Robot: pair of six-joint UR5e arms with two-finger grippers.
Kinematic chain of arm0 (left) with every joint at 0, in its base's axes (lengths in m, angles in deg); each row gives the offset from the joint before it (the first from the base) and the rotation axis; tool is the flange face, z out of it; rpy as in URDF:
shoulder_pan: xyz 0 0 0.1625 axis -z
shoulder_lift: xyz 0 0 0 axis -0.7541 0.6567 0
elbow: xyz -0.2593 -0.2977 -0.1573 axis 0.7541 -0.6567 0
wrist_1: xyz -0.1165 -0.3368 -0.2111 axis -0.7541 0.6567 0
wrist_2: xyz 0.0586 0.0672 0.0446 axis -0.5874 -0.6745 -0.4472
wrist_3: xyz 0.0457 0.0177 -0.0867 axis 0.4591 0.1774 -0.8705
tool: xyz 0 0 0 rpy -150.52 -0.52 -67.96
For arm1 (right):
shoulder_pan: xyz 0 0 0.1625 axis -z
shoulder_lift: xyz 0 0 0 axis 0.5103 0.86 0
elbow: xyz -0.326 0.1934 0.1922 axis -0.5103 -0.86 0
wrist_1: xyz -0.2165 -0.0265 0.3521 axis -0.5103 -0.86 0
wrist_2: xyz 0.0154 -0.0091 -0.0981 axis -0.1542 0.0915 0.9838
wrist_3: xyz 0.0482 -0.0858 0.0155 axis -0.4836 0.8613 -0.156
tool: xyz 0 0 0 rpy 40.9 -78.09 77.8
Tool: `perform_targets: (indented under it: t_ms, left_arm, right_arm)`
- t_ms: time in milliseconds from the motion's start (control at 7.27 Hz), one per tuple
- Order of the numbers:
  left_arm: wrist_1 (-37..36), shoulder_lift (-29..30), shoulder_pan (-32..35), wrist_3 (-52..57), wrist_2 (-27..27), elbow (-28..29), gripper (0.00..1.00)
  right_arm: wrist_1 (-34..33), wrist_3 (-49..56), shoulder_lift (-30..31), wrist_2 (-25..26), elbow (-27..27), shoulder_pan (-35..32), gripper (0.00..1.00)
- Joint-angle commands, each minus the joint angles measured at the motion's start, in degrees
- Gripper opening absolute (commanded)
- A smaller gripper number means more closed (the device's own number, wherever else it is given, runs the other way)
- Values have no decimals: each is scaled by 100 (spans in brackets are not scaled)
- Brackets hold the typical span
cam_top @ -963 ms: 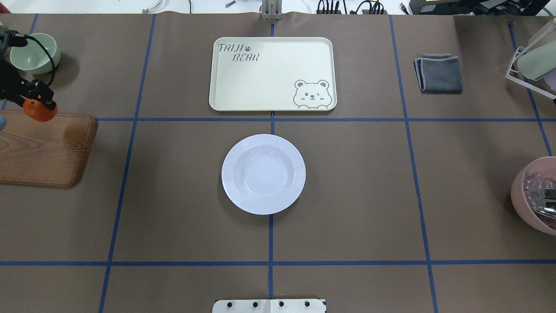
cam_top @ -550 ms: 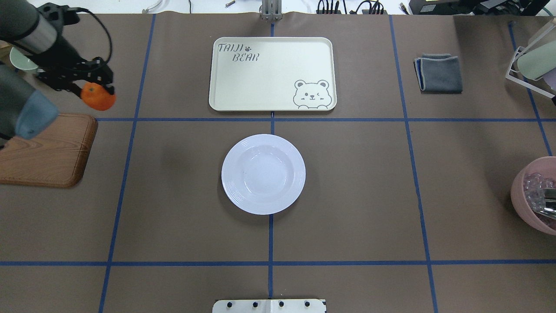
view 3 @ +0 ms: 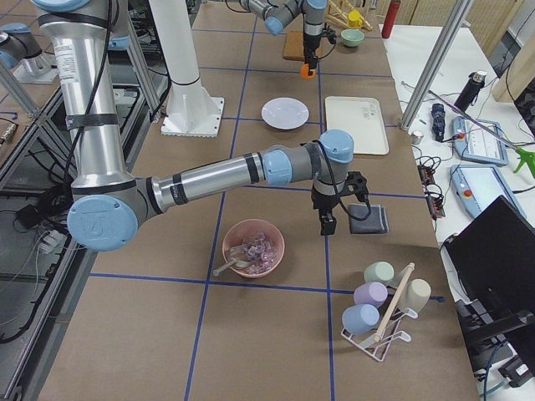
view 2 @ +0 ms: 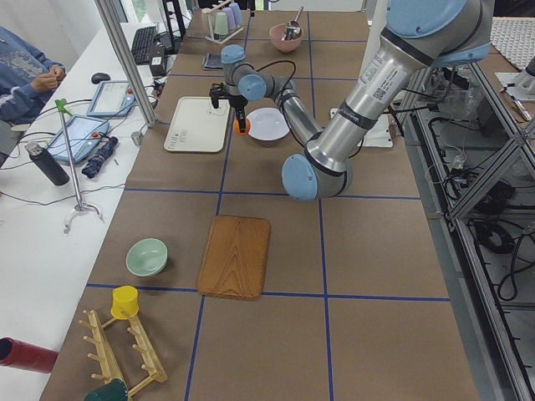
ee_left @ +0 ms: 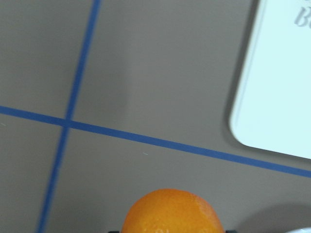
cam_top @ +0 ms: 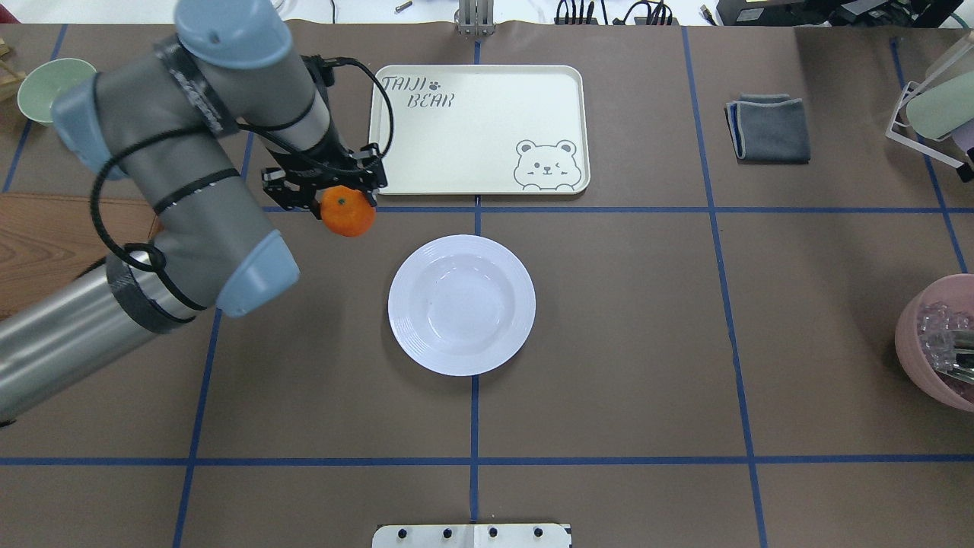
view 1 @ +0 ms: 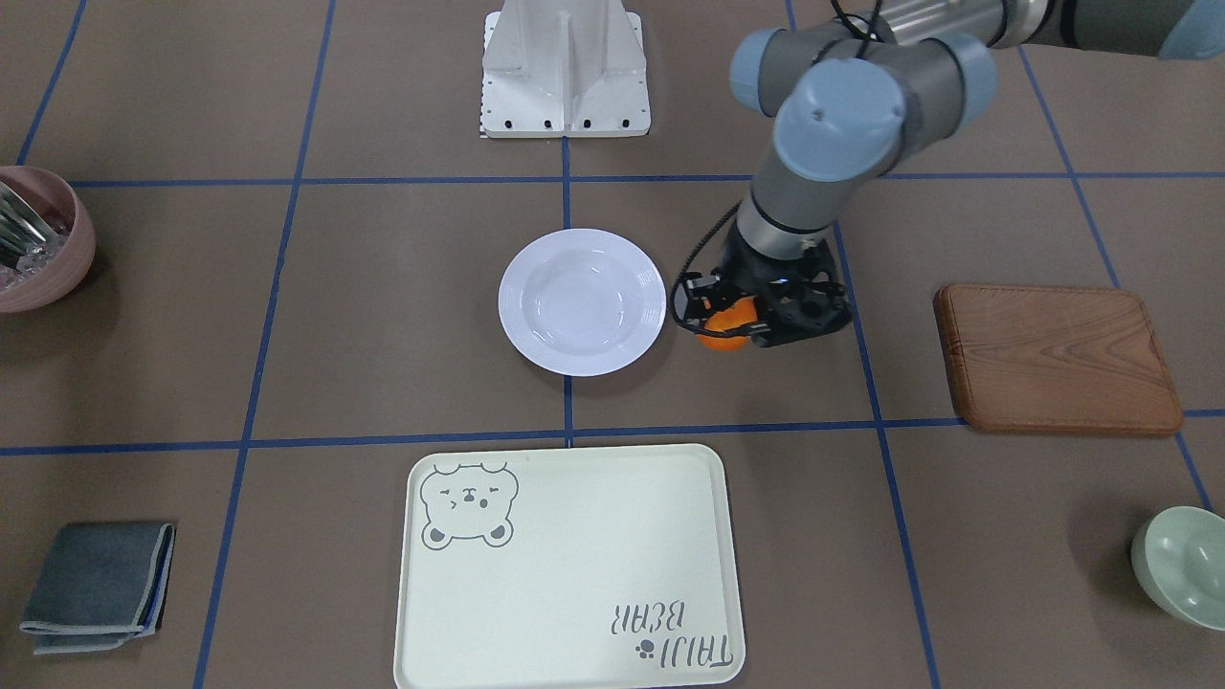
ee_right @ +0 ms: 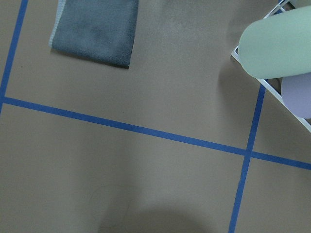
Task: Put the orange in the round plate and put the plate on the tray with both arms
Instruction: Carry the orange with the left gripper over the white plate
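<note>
My left gripper (cam_top: 346, 199) is shut on the orange (cam_top: 348, 211), a small bright fruit held above the table. It hangs just left of and slightly beyond the round plate (cam_top: 461, 304), near the tray's (cam_top: 487, 99) front left corner. In the front-facing view the orange (view 1: 723, 327) sits in the left gripper (view 1: 732, 321) right beside the white plate (view 1: 582, 301), with the cream tray (view 1: 565, 574) nearer the camera. The left wrist view has the orange (ee_left: 172, 211) at the bottom edge and a tray corner (ee_left: 277, 87). My right gripper (view 3: 338, 205) hovers by the grey cloth; I cannot tell its state.
A wooden board (cam_top: 46, 243) and a pale green bowl (cam_top: 46, 87) lie at the left. At the right are a folded grey cloth (cam_top: 768, 128), a cup rack (cam_top: 932, 106) and a pink bowl (cam_top: 940, 342) holding utensils.
My left arm has swung right with the orange, from over the wooden board's corner to a spot beside the plate. Plate and tray have not moved.
</note>
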Motion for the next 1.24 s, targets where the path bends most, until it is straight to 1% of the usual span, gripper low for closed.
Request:
perform_targets:
  t_ms: [0, 138, 275, 550, 688, 963, 1101]
  left_arm:
    - [-56, 394, -710, -501, -466, 193, 0]
    - [-48, 674, -886, -651, -502, 490, 0]
    - [-39, 929, -1027, -687, -720, 876, 0]
    - [31, 1176, -1186, -679, -845, 1265, 0]
    - [58, 1195, -1256, -670, -845, 1415, 0]
    - [215, 1186, -1335, -670, -845, 1538, 0]
    - [407, 1186, -1336, -670, -845, 1644, 11]
  right_arm:
    - [8, 1, -2, 0, -10, 72, 100]
    - [8, -8, -2, 0, 8, 72, 100]
    - [8, -8, 7, 0, -1, 72, 100]
    - [8, -8, 7, -9, 8, 72, 100]
    - [8, -8, 15, -9, -1, 72, 100]
    - [8, -8, 33, -9, -1, 72, 100]
    - [8, -17, 33, -9, -1, 72, 100]
